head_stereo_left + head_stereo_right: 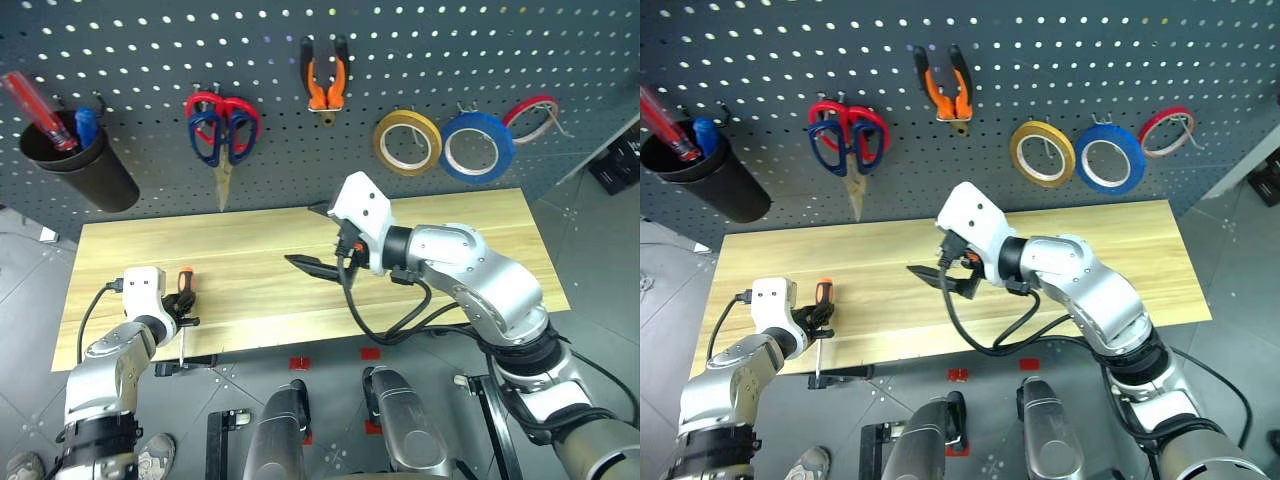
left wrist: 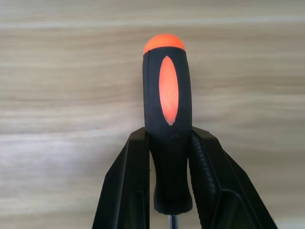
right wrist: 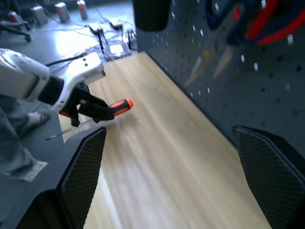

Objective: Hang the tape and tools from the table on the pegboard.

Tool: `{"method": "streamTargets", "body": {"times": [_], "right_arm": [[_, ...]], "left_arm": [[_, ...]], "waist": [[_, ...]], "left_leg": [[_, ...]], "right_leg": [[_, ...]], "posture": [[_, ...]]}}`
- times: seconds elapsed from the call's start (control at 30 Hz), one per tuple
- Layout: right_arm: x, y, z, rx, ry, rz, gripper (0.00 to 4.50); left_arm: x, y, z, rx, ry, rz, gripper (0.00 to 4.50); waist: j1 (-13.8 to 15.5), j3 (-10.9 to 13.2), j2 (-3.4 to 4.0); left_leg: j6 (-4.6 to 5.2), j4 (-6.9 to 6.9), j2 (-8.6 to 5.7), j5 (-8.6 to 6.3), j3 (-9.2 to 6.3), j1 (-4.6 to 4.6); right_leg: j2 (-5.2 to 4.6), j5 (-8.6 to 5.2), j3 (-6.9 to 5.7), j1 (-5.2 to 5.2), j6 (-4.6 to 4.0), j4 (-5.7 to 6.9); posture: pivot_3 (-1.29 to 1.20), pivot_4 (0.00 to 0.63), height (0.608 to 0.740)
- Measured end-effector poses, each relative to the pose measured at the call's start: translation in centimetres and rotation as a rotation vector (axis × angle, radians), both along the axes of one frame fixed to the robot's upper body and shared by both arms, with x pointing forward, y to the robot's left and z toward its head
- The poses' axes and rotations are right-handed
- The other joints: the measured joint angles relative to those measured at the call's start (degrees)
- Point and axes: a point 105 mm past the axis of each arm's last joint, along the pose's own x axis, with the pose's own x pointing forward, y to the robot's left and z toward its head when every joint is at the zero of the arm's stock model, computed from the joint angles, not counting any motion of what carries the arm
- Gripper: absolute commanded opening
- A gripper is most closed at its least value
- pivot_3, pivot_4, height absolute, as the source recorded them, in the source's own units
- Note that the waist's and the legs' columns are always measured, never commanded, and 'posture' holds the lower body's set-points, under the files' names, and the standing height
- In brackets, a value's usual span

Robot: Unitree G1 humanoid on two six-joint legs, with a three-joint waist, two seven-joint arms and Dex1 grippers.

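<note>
Wood-grain table (image 1: pixel 480 225), left fingers (image 2: pixel 138 186) pinching screwdriver (image 2: pixel 167 129), right fingers (image 3: pixel 81 176) spread wide, empty.

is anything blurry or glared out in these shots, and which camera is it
Right wrist view: the scissors on the pegboard are soft and out of focus, and the floor beyond the table is glared white. Left wrist view: the screwdriver handle is sharp, evenly lit. Left eye view: straight table edges bow slightly.
</note>
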Motion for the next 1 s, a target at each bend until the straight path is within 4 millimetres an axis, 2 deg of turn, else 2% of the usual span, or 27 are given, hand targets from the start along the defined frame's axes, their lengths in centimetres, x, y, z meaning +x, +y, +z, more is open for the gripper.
{"method": "streamTargets", "body": {"times": [0.13, 0.27, 0.37, 0.43, 0.57, 0.7, 0.77, 0.87, 1.0], "right_arm": [[-1.2, -0.3, 1.1, 0.035, -0.026, 0.089, 4.5], [-0.5, -0.9, 1.9, 0.026, -0.057, 0.053, 4.5], [-0.1, -0.8, 3.1, 0.031, -0.082, 0.032, 4.5], [0.4, -1.2, 4.1, 0.045, -0.099, -0.002, 4.5], [1.3, -1.8, 5.4, 0.071, -0.11, -0.058, 4.5], [1.5, -1.4, 6.0, 0.096, -0.11, -0.065, 4.5], [1.8, -1.3, 6.4, 0.121, -0.107, -0.081, 4.5], [2.3, -1.1, 7.4, 0.169, -0.102, -0.106, 4.5], [2.1, -0.7, 8.4, 0.197, -0.105, -0.093, 4.5]], "left_arm": [[-0.7, -1.0, 6.0, 0.131, -0.218, -0.079, 0.8], [-0.8, -2.2, 11.6, 0.212, -0.408, -0.141, 0.8], [-0.7, -3.3, 14.9, 0.237, -0.508, -0.202, 0.8], [-0.7, -3.2, 17.3, 0.266, -0.573, -0.214, 0.8], [-0.9, -2.9, 23.4, 0.333, -0.75, -0.195, 0.8], [-0.4, -0.9, 28.6, 0.353, -0.9, -0.119, 0.8], [-0.2, 0.3, 30.4, 0.373, -0.959, -0.078, 0.8], [0.7, 1.3, 31.6, 0.387, -1.007, -0.041, 0.8], [2.6, 1.3, 30.2, 0.39, -1.008, -0.04, 0.8]], "waist": [[0.53, -0.35, -0.05], [0.63, -0.87, -0.06], [0.61, -1.18, -0.1], [0.62, -1.22, -0.1], [0.65, -1.59, -0.13], [0.55, -1.86, -0.27], [0.46, -1.96, -0.31], [0.33, -2.17, -0.3], [-0.02, -2.89, -0.33]], "left_leg": [[0.03, 0.05, 0.0, 0.01, -0.12, -0.01], [0.03, 0.09, 0.0, 0.03, -0.2, -0.03], [-0.16, 0.11, 0.0, 0.13, -0.22, -0.07], [-0.2, 0.24, 0.0, 0.16, -0.3, -0.19], [-0.21, 0.4, -0.01, 0.17, -0.33, -0.31], [-0.2, 0.46, -0.02, 0.17, -0.32, -0.31], [-0.21, 0.46, -0.02, 0.18, -0.29, -0.31], [-0.24, 0.46, -0.02, 0.2, -0.28, -0.31], [-0.24, 0.46, -0.03, 0.2, -0.23, -0.32]], "right_leg": [[0.01, 0.12, -0.16, 0.03, -0.19, 0.04], [0.03, 0.12, -0.26, 0.06, -0.2, 0.05], [0.06, 0.12, -0.31, 0.06, -0.2, 0.06], [0.09, 0.12, -0.39, 0.0, -0.2, 0.09], [0.11, 0.12, -0.43, -0.03, -0.2, 0.13], [0.15, 0.12, -0.43, -0.03, -0.19, 0.17], [0.15, 0.12, -0.44, -0.05, -0.19, 0.16], [0.15, 0.12, -0.45, -0.08, -0.19, 0.17], [0.12, 0.13, -0.43, -0.1, -0.2, 0.18]], "posture": [[-0.29, 0.248, 0.74], [-0.28, 0.24, 0.74], [-0.28, 0.229, 0.74], [-0.28, 0.225, 0.74], [-0.28, 0.215, 0.74], [-0.28, 0.21, 0.74], [-0.29, 0.206, 0.74], [-0.31, 0.2, 0.74], [-0.31, 0.197, 0.74]]}}
